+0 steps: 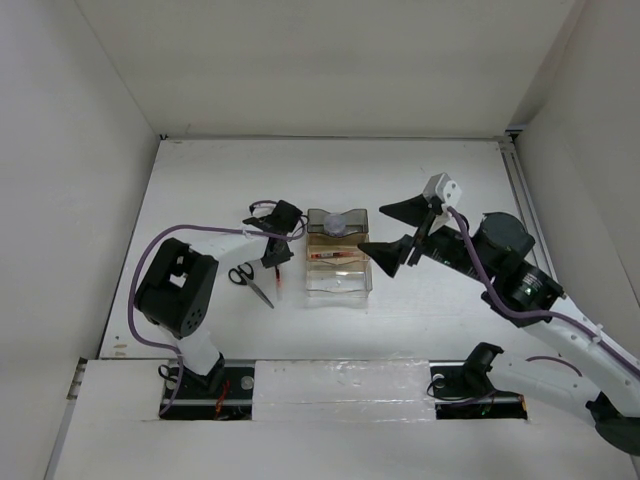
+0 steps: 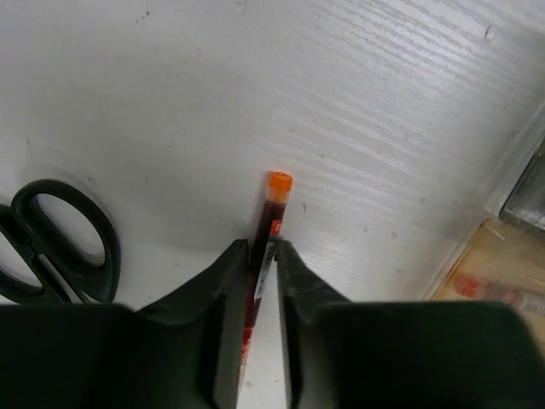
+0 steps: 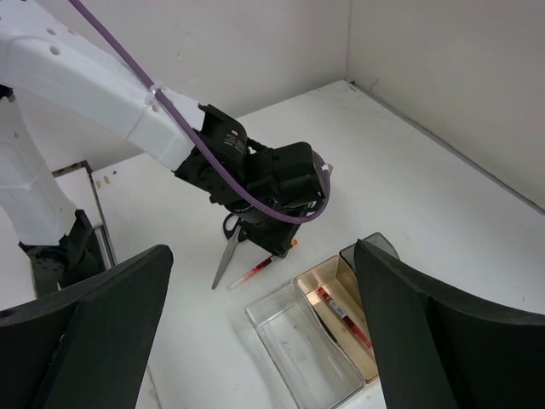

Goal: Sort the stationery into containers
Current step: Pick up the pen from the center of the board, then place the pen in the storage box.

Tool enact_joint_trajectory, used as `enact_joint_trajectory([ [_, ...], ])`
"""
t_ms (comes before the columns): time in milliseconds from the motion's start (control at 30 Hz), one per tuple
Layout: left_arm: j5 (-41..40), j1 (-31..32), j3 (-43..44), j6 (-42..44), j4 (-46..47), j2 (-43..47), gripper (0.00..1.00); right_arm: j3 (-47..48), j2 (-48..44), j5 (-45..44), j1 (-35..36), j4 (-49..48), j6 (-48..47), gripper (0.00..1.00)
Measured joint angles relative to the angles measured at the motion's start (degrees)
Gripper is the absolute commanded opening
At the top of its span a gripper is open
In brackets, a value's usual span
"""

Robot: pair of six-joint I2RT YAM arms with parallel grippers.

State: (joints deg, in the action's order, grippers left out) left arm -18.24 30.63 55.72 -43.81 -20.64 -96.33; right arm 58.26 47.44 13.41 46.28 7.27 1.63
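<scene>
Fingers (image 2: 226,294) of left arm clamp red pen (image 2: 271,213) on table (image 2: 358,102).

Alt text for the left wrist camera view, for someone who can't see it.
The left gripper pinches a red pen with an orange cap lying on the table. Black scissors lie at frame left; an amber bin at frame right.
</scene>
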Motion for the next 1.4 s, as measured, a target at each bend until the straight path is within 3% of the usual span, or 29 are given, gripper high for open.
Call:
enact_joint_trajectory([
  [67, -0.3, 0.0, 0.0, -0.3, 0.3, -0.1, 0.00, 0.0, -0.3, 0.0, 0.0, 0.0, 0.2, 0.92],
  [433, -5.1, 0.0, 1.3, -4.1, -4.4, 1.2, 0.00, 0.0, -1.1, -0.6, 0.7, 0.0, 0.9, 0.92],
  [667, -10.7, 0.0, 8.2, -6.0, -11.6, 11.3, 0.00, 0.0, -2.3, -2.5, 0.7, 0.2, 1.0, 0.92],
  [933, -11.8, 3.2, 12.9, -7.7, -12.2, 19.4, 0.00, 0.0, -3.1, -8.6, 0.7, 0.2, 1.9, 0.92],
  [1067, -13.6, 9.4, 16.0, -13.1, -12.3, 19.1, 0.00, 0.0, -4.1, -12.2, 0.7, 0.2, 3.0, 0.92],
  [1233, -15.8, 14.3, 24.5, -23.2, -13.7, 12.0, 0.00, 0.0, -6.6, -18.7, 0.7, 0.6, 5.8, 0.92],
  [1400, -16.6, 16.7, 23.6, -33.7, -13.5, 7.1, 0.00, 0.0, -10.2, -24.8, 0.7, 1.7, 8.0, 0.92],
])
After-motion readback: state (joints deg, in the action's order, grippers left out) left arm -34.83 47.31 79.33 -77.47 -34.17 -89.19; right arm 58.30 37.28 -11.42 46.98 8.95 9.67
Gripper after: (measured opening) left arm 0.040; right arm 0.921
